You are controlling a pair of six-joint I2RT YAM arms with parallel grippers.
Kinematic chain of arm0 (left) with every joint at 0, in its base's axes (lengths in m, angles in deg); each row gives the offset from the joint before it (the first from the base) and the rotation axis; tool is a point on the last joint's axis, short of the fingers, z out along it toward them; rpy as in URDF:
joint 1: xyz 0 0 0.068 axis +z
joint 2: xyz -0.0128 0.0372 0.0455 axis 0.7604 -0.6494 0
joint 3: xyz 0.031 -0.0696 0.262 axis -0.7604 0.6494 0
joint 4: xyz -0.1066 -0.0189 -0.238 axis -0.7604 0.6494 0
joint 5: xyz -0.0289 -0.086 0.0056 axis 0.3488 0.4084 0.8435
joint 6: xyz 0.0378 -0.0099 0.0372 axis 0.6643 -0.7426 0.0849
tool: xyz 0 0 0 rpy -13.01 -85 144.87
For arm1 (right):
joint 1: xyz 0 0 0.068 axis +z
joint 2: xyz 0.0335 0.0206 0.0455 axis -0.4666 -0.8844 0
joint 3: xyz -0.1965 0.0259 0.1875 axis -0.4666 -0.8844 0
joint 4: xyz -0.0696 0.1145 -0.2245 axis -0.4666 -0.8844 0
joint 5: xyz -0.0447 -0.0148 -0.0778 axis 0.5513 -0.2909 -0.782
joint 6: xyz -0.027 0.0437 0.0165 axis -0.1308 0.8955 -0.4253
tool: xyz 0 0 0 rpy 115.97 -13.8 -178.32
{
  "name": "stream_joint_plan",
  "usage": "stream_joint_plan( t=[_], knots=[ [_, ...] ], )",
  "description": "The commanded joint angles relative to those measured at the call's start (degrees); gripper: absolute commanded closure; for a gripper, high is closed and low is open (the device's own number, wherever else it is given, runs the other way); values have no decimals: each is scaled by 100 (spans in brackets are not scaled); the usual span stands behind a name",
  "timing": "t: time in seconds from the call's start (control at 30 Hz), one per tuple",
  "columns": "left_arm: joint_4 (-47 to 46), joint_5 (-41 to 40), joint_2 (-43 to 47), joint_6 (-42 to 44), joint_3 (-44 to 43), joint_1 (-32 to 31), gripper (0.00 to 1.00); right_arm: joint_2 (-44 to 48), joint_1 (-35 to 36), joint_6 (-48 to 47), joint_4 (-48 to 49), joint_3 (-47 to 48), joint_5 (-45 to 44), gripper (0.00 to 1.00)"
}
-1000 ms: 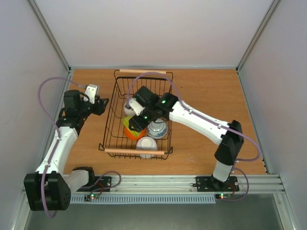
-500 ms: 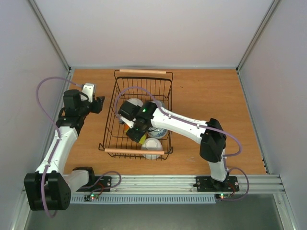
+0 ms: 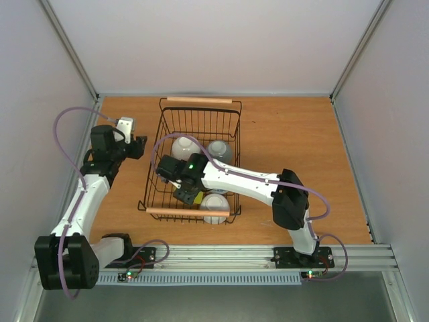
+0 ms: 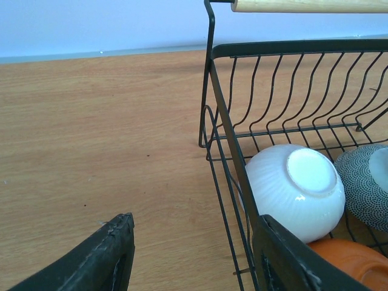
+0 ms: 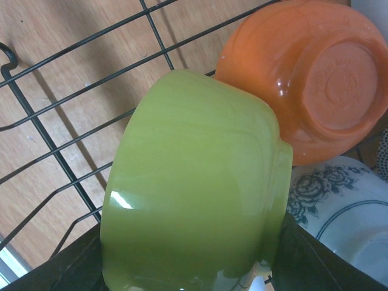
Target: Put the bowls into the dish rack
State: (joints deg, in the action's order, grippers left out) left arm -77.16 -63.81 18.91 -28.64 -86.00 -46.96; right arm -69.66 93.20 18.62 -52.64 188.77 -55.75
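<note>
The black wire dish rack stands mid-table with wooden handles. My right gripper reaches into its near-left part, shut on the lime green bowl, which is held on its side low over the rack's wires. Just beyond it lies an overturned orange bowl, with a white flower-patterned bowl to its right. A ribbed white bowl and a dotted grey bowl rest upside down at the back, another white bowl at the front. My left gripper hangs open, holding nothing, just outside the rack's left wall.
Bare wooden table stretches left of the rack under my left gripper. The rack's far handle crosses the top of the left wrist view. White walls enclose the table on three sides.
My right arm has moved down and nearer inside the rack, carrying the lime green bowl, uncovering the two back bowls. The left gripper has barely shifted.
</note>
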Motion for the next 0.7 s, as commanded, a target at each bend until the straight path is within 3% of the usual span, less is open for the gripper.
stream_joint_plan(
  t=[0.0,0.07,0.1,0.17,0.23,0.6,0.67],
  knots=[
    [-219,-14,-9,-18,-79,33,45,-150,100,-135,190,202,-476,99],
    [-219,1,-22,-17,-81,35,45,-191,122,-137,140,227,-477,94],
    [-215,10,-26,-16,-86,35,45,-212,130,-136,114,238,-461,87],
    [-205,29,-37,-20,-96,35,45,-233,161,-154,96,223,-433,58],
    [-206,51,-46,-18,-94,35,45,-242,199,-153,122,208,-462,40],
    [-172,150,-127,17,-126,32,46,-197,364,-141,226,174,-431,4],
    [-172,153,-135,18,-126,35,46,-168,377,-138,246,164,-412,1]
  ],
)
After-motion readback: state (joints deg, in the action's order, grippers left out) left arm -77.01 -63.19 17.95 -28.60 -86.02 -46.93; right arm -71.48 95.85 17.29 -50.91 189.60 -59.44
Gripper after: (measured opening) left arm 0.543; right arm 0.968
